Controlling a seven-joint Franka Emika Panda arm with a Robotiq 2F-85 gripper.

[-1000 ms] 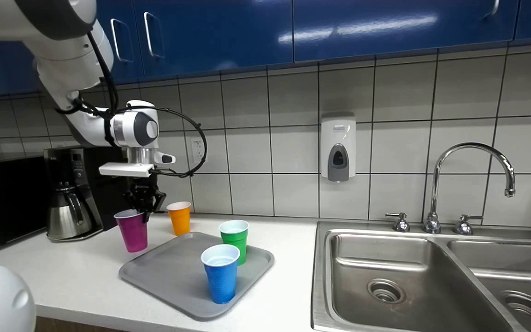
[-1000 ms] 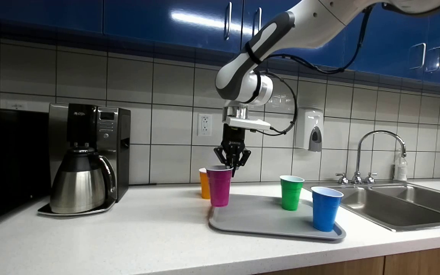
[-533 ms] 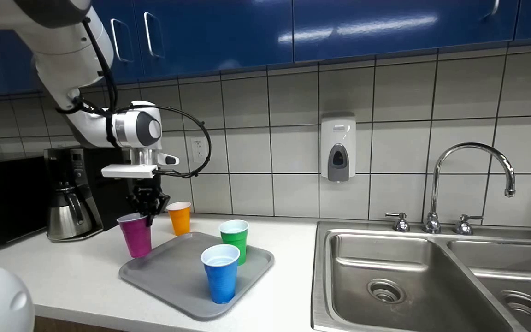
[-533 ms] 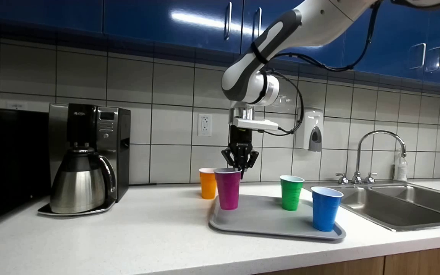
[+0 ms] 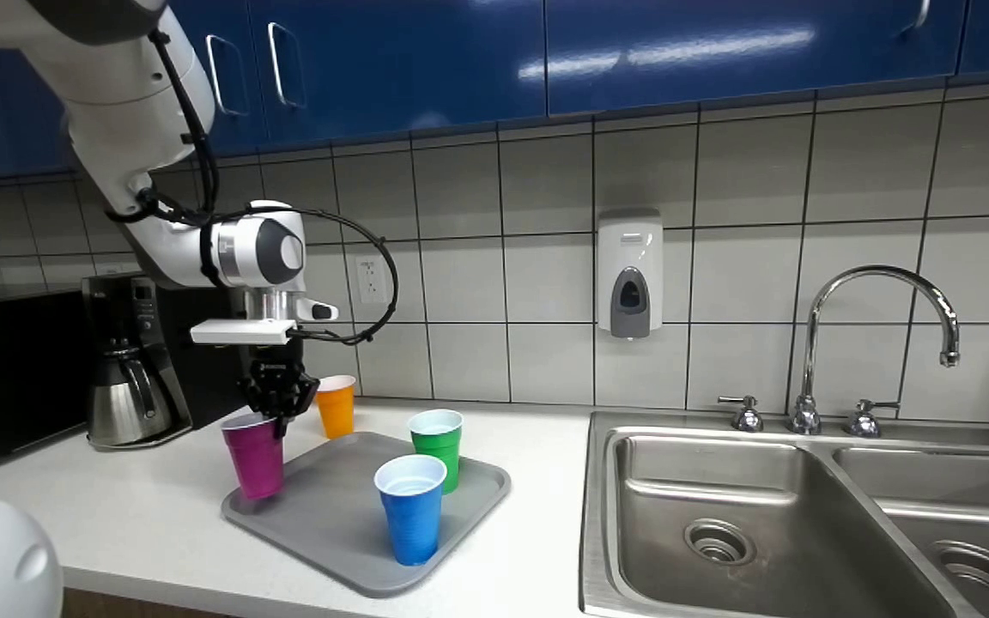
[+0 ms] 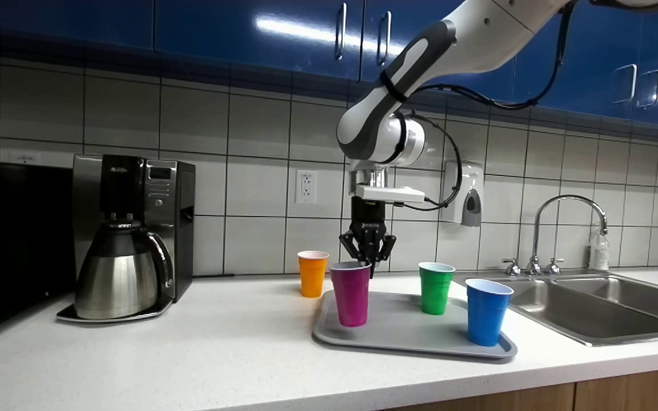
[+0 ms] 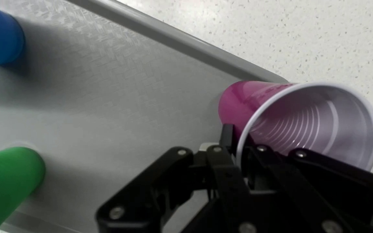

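Observation:
My gripper (image 7: 239, 140) is shut on the wall of a magenta cup (image 7: 238, 100), with one finger outside it and the other inside, partly hidden by the white rim. In both exterior views the cup (image 5: 256, 459) hangs slightly tilted from the gripper (image 6: 371, 268), its base over the end of the grey tray (image 6: 403, 328). Whether the base touches the tray I cannot tell. On the tray stand a green cup (image 5: 439, 451) and a blue cup (image 5: 411, 515), both upright. An orange cup (image 6: 312, 274) stands on the counter behind the tray.
A coffee maker (image 6: 135, 240) with a steel carafe stands beside the tray on the white counter (image 6: 220, 354). On the tray's opposite side is a double steel sink (image 5: 718, 498) with a faucet (image 5: 881, 270). A soap dispenser (image 5: 629, 275) hangs on the tiled wall under blue cabinets.
My gripper has carried the magenta cup downward in both exterior views and rightward in the second, from the tray's edge to over its end. The grip and the other cups stay as they were.

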